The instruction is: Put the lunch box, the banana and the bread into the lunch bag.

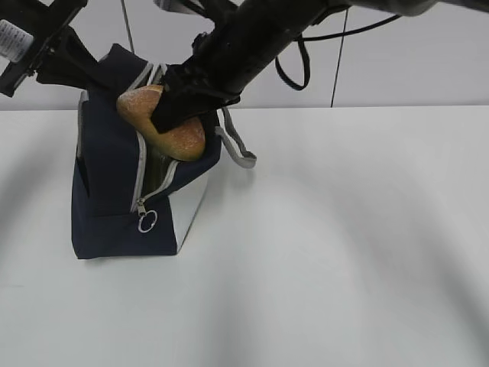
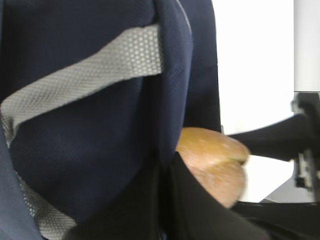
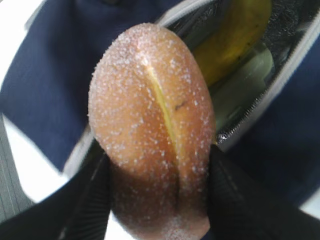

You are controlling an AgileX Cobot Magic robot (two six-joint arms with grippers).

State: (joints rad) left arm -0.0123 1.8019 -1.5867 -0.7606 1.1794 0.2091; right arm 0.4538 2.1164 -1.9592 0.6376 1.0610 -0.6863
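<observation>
The navy lunch bag [image 1: 114,199] stands at the left with its zipper open. My right gripper [image 1: 179,115] reaches across and is shut on the golden-brown bread [image 1: 164,122], holding it at the bag's opening. In the right wrist view the bread [image 3: 155,125] sits between the two black fingers [image 3: 85,200]. Behind it, the banana [image 3: 235,40] and the lunch box's green lid [image 3: 245,85] lie inside the bag. My left gripper [image 1: 90,73] is shut on the bag's top fabric [image 2: 90,150]. The bread [image 2: 215,160] also shows in the left wrist view.
The white table [image 1: 344,252] stretches right and in front of the bag. A grey strap handle [image 1: 237,149] hangs over the bag's right side. The metal ring pull [image 1: 147,222] hangs low on the bag's front. Cables [image 1: 294,73] hang behind the right arm.
</observation>
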